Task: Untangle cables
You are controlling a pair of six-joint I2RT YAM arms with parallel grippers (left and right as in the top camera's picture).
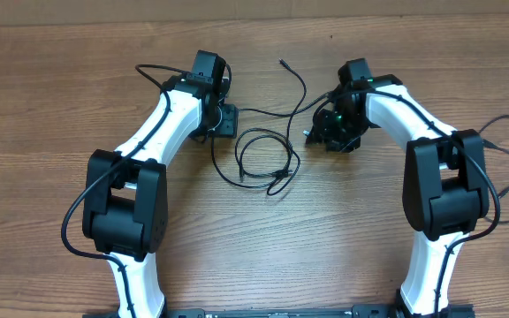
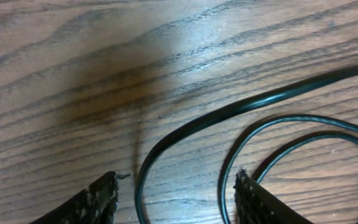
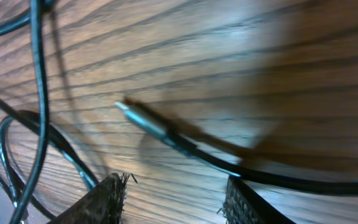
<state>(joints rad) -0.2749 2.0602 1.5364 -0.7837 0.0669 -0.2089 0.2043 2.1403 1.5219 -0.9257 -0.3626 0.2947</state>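
Rough dark fingers (image 2: 101,200) of the left gripper (image 2: 179,196) are seen closest in the left wrist view. Its jaws are held wide apart and nothing is gripped. One thin black cable (image 2: 229,109) is bent in a curve on the wood between the two fingers. Two more thin curves are seen just beside one finger. The right gripper (image 3: 173,199) is also opened wide, low over the table (image 1: 51,106), and nothing is held. A small plug (image 3: 143,119) on the end of a cable is laid on the wood just ahead of its fingers. From above, the cables (image 1: 266,157) are seen in the middle of the table, between the two grippers. A loose ring is made by them, and one strand is stretched to the far side, where another little plug (image 1: 283,63) is found
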